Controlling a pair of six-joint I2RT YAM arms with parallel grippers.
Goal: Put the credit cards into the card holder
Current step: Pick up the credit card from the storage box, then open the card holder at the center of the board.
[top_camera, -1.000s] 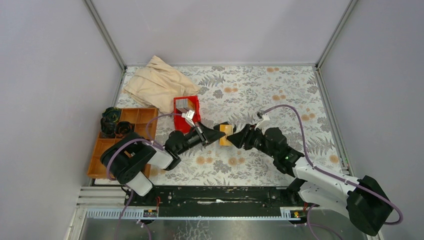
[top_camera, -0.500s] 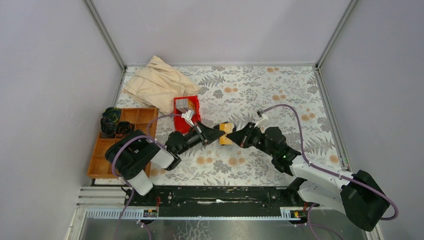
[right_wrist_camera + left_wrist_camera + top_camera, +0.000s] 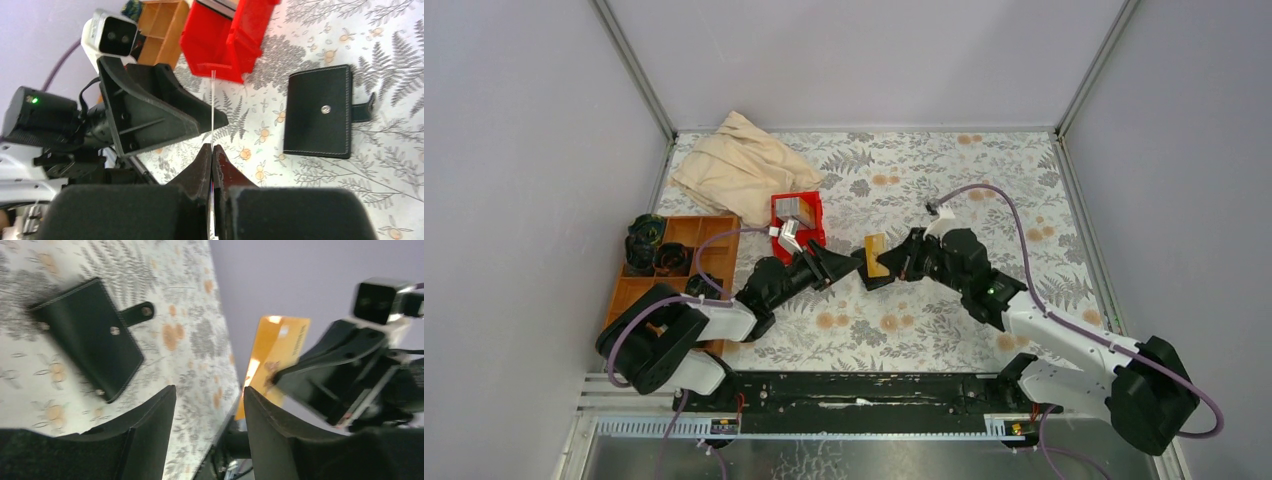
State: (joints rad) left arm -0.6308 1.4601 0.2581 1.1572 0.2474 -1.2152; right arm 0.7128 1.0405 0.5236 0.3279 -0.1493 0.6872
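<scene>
A tan credit card [image 3: 876, 255] hangs edge-up above the table, and my right gripper [image 3: 894, 262] is shut on it. In the right wrist view the card [image 3: 213, 100] is a thin line rising from the closed right gripper [image 3: 212, 147]. My left gripper [image 3: 842, 265] stands open just left of the card, apart from it. In the left wrist view the card [image 3: 277, 347] shows beyond the open left gripper [image 3: 210, 390]. The black card holder [image 3: 320, 110] lies closed on the table below, also visible as the card holder [image 3: 87, 335] in the left wrist view. More cards [image 3: 796, 208] sit in the red bin.
The red bin [image 3: 809, 232] stands just behind the left gripper. A brown compartment tray [image 3: 714, 235] with dark objects is at the left edge. A beige cloth [image 3: 739, 165] lies at the back left.
The left gripper opened, let go of the tan card and drew back left. The right gripper shut on the card and now holds it alone, shifted slightly away.
</scene>
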